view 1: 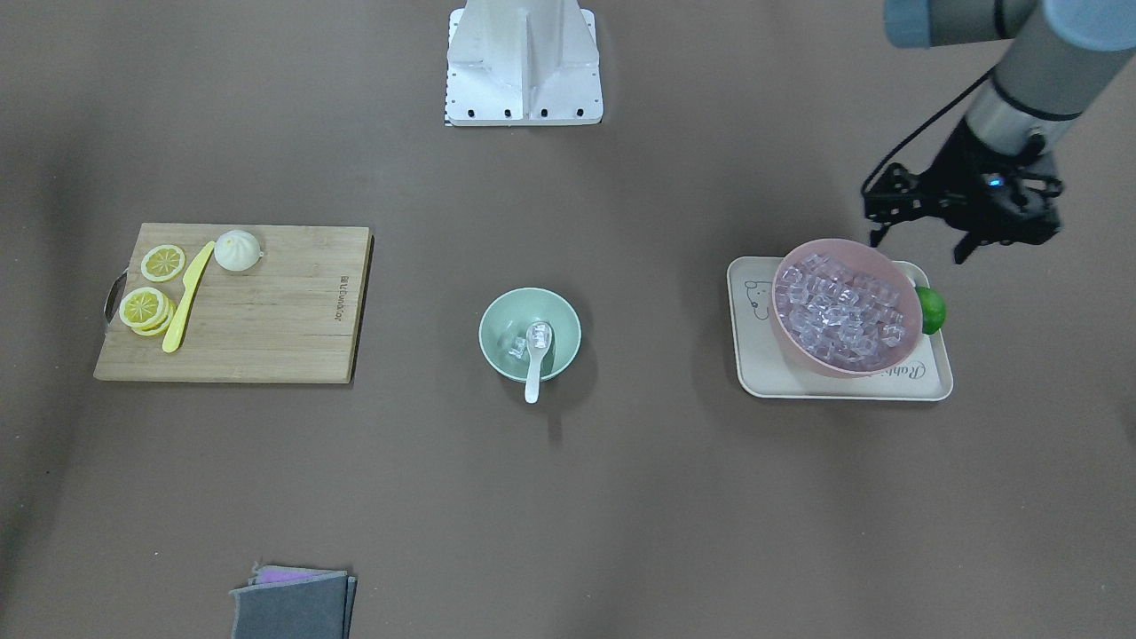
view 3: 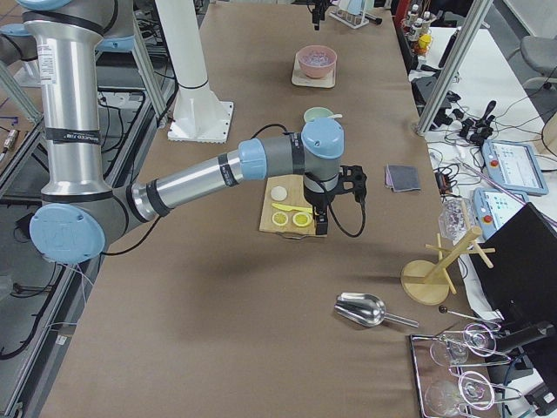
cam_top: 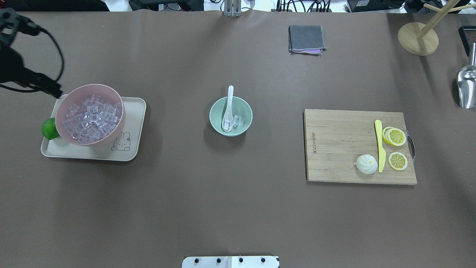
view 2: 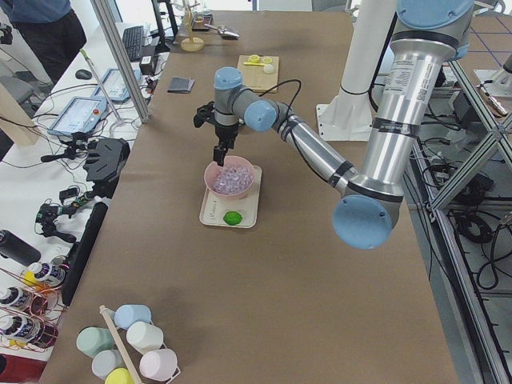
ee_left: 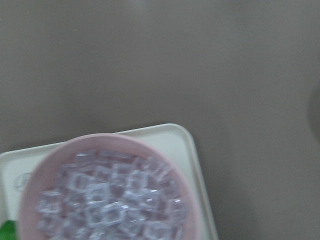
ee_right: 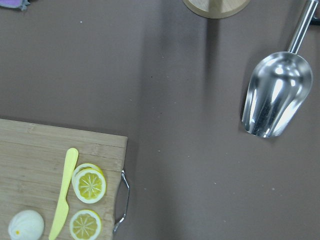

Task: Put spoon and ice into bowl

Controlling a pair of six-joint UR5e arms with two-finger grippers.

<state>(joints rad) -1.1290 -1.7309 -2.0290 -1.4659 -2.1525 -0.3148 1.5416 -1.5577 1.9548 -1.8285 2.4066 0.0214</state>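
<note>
The mint-green bowl (view 1: 497,321) stands at the table's middle and also shows in the overhead view (cam_top: 216,111). The white spoon (view 1: 535,359) lies with its head in the bowl and its handle over the rim (cam_top: 230,100). A few clear ice cubes (cam_top: 237,120) lie in the bowl beside the spoon's head. My left gripper (view 1: 963,253) hangs above the outer edge of the pink bowl (view 1: 783,297), is open and holds nothing. My right gripper (view 3: 320,228) shows only in the exterior right view, over the cutting board's edge; I cannot tell its state.
The pink bowl full of ice (cam_top: 91,117) sits on a beige tray (cam_top: 132,111) with a lime (cam_top: 49,128). A cutting board (cam_top: 334,149) holds a yellow knife (cam_top: 379,145), lemon slices and a bun. A grey cloth (cam_top: 305,39), a metal scoop (cam_top: 466,87) and a wooden stand (cam_top: 418,39) lie at the far side.
</note>
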